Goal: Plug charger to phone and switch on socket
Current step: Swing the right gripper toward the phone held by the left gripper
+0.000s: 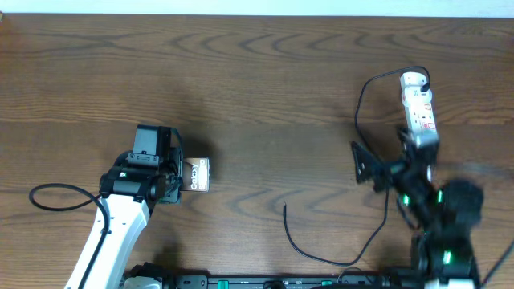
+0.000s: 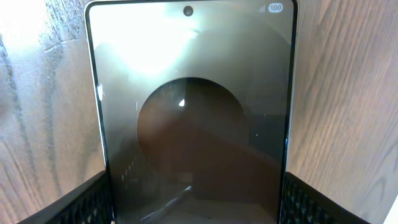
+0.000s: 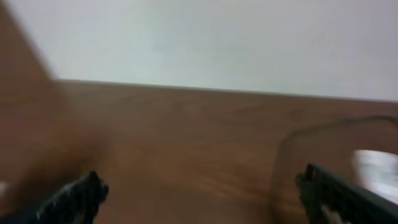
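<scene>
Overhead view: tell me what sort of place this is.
Probably a robotics lab bench: a wooden table, a left arm and right arm at its near edge, a phone in the left claw, and a white power strip set out.

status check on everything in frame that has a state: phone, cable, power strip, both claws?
phone: held above the table in the left claw, charger not plugged in.
cable: tip loose on the table, apart from the phone.
power strip: far right of the table; switch position unreadable.
left claw: closed on the phone's long edges.
right claw: open, empty.
</scene>
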